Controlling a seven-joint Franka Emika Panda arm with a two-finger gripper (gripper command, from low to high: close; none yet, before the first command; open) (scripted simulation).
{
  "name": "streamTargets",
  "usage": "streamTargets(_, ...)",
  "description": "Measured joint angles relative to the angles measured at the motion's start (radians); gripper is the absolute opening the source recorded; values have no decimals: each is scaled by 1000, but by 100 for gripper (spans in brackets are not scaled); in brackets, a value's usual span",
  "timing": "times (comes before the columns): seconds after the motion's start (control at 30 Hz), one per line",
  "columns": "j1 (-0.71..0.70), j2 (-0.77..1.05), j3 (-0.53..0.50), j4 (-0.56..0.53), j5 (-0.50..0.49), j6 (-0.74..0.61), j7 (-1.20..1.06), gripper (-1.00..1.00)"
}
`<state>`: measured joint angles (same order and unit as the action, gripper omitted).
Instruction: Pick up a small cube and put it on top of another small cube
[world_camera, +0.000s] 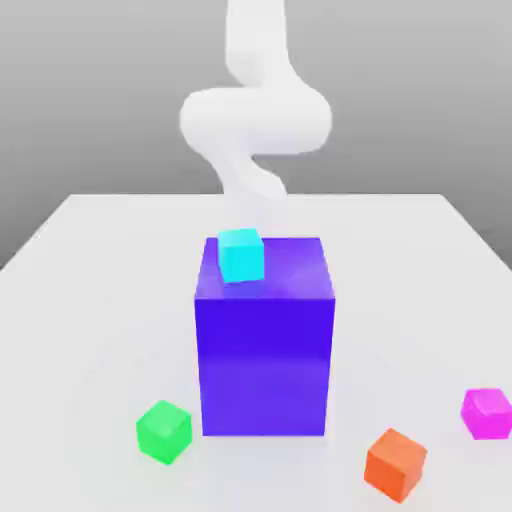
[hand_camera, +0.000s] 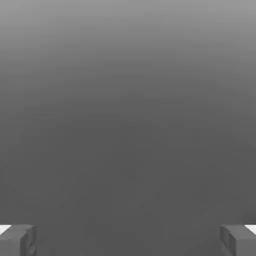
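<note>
The small cube (world_camera: 487, 412), bright magenta-pink, sits on the white table at the exterior view's far right, near the front. Another small cube (world_camera: 164, 431), bright green and the same size, rests at the front on the exterior view's left, beside the big block. The white arm (world_camera: 255, 120) rises behind the block, far from both cubes. In the hand view my gripper (hand_camera: 128, 241) is open: its two grey fingertips (hand_camera: 17, 241) stand wide apart with nothing between them, against plain grey background.
A tall blue-purple block (world_camera: 265, 350) stands mid-table with a cyan cube (world_camera: 241, 255) on its top, toward the exterior view's left. An orange cube (world_camera: 395, 463) lies at the front, between the block and the magenta cube. The white table (world_camera: 90, 300) stretches around them.
</note>
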<state>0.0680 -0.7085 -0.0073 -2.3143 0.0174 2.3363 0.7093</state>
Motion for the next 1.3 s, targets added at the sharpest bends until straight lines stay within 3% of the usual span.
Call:
streamTargets(0.3,217,333,11,-51,67,131,-333,0)
streamTargets(0.57,354,623,87,-97,81,247,-590,0)
streamTargets(0.83,482,911,135,-143,-53,365,-742,0)
streamTargets(1.03,542,1128,95,-119,-143,513,-726,0)
streamTargets(1.07,547,1149,90,-114,-147,530,-723,-100)
streamTargets(1.3,546,1146,91,-115,-148,526,-723,-100)
